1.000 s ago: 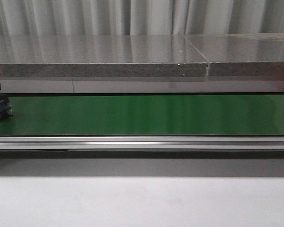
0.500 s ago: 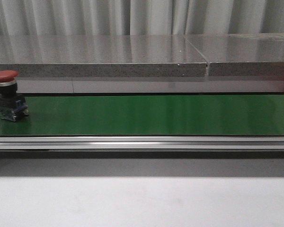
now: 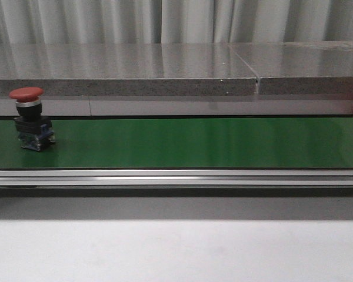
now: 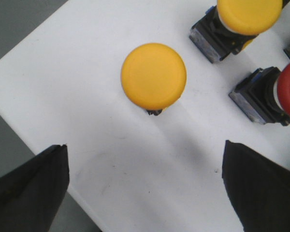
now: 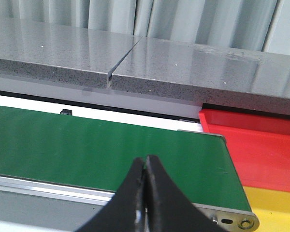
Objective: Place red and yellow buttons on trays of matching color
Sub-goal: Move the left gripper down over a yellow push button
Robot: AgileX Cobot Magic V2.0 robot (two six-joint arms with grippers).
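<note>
Red button (image 3: 30, 117) stood upright on green belt (image 3: 194, 143), at 9 o'clock; left gripper (image 4: 145, 188) spread wide above yellow button (image 4: 153, 76) (white surface); right gripper (image 5: 146, 166) closed, empty, red tray (image 5: 261, 145) at 3 o'clock

A red button (image 3: 30, 117) stands upright near the left end of the green belt (image 3: 194, 143), while two yellow buttons (image 4: 153, 76) and another red one sit on a white counter (image 4: 87, 72).
</note>
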